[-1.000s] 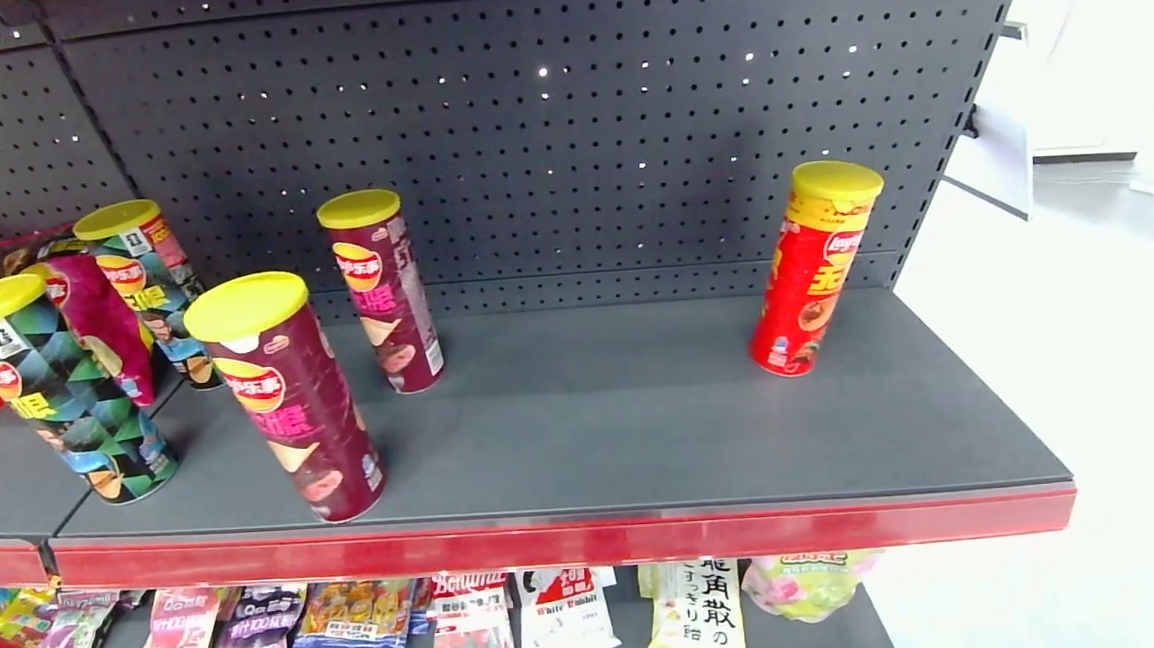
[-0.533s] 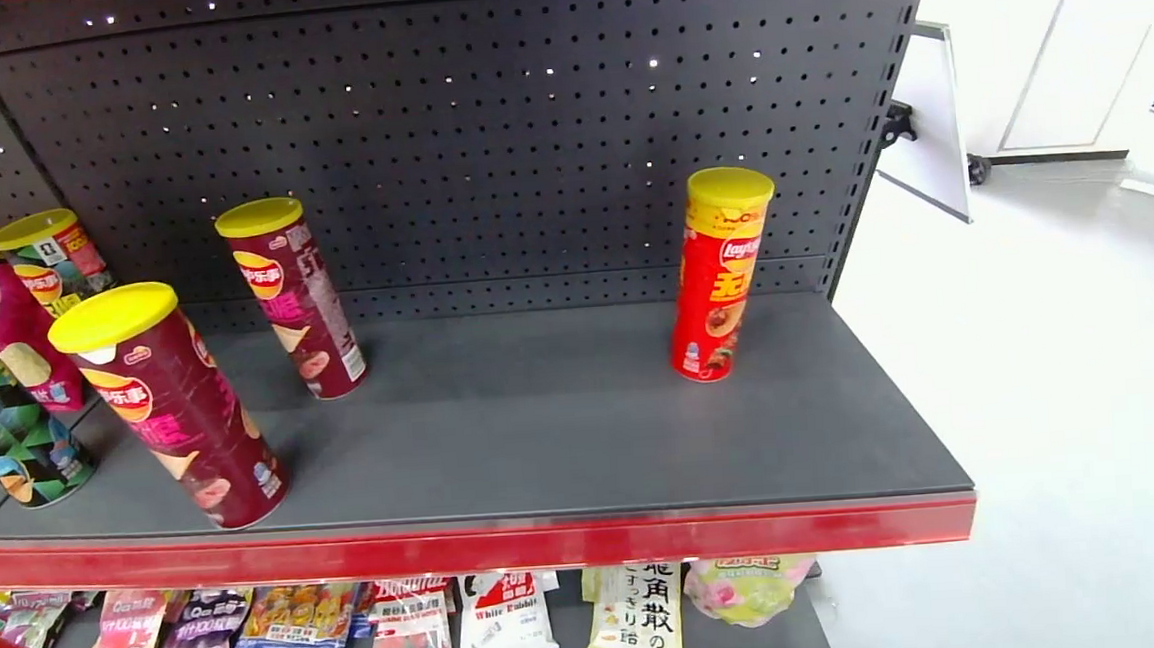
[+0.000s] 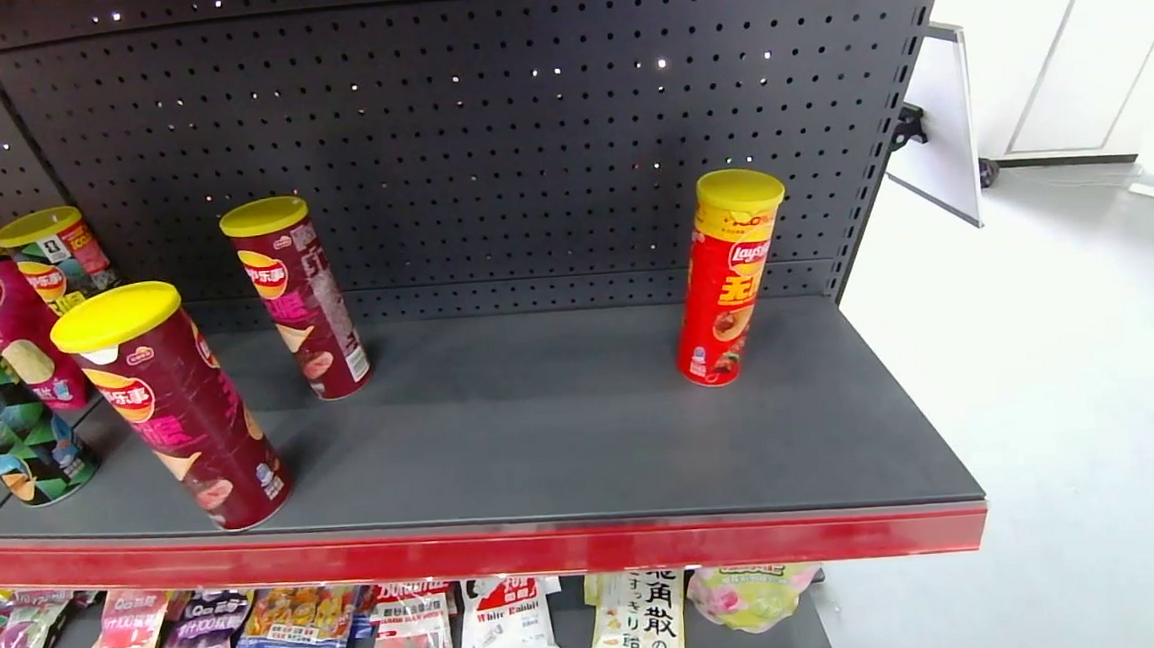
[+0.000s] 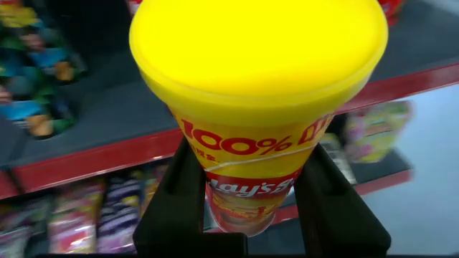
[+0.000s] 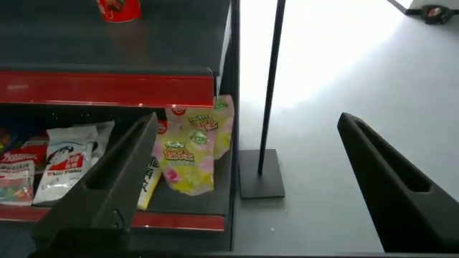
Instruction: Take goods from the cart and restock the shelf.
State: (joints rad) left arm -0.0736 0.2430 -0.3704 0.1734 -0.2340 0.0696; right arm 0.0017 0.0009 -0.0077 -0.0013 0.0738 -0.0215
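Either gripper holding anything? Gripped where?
Left gripper holds a yellow-lidded red chip can, jaws clamping its body below the lid. Right gripper is open and empty.

Red cardboard chip tube (image 3: 731, 295) at three o'clock, maroon cardboard chip tube (image 3: 183, 428) at eight o'clock, both yellow-lidded; dark grey metal shelf (image 3: 544, 436), red-edged.

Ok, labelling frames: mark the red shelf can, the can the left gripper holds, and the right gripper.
red can (image 3: 730, 285), head view, mid-body.
held can (image 4: 258, 50), left wrist view, yellow lid.
right gripper (image 5: 247, 120), right wrist view, midway between fingertips.
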